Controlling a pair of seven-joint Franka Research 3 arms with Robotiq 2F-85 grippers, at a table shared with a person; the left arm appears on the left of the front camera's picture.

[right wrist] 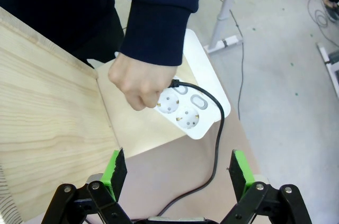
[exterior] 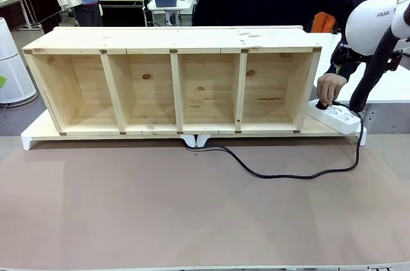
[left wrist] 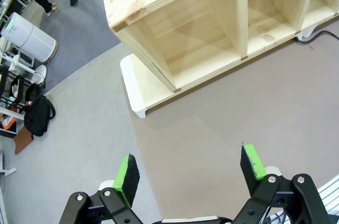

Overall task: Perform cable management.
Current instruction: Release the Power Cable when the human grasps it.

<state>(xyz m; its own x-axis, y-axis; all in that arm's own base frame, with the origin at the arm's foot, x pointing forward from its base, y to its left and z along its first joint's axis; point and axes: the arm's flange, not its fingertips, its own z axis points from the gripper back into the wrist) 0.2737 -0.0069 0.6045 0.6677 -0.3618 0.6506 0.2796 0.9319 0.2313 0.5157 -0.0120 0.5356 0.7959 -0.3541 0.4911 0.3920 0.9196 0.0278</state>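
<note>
The black cable (exterior: 282, 175) comes out from under the middle of the wooden shelf (exterior: 173, 50), curves over the brown table mat and rises to a white power strip (exterior: 334, 114) at the shelf's right end. A person's hand (exterior: 329, 88) holds the plug at the strip. In the right wrist view the hand (right wrist: 139, 83) grips the plug (right wrist: 175, 82) at the power strip (right wrist: 204, 113), and the cable (right wrist: 218, 134) trails down from it. My right gripper (right wrist: 177, 167) hovers open above them, holding nothing. My left gripper (left wrist: 189, 168) is open and empty over the mat near the shelf's left end.
The long wooden shelf (left wrist: 212, 28) with several open compartments lies on a light wooden base (exterior: 29, 138) across the back of the table. My right arm (exterior: 378, 40) hangs at the far right. The brown mat (exterior: 160, 207) in front is bare apart from the cable.
</note>
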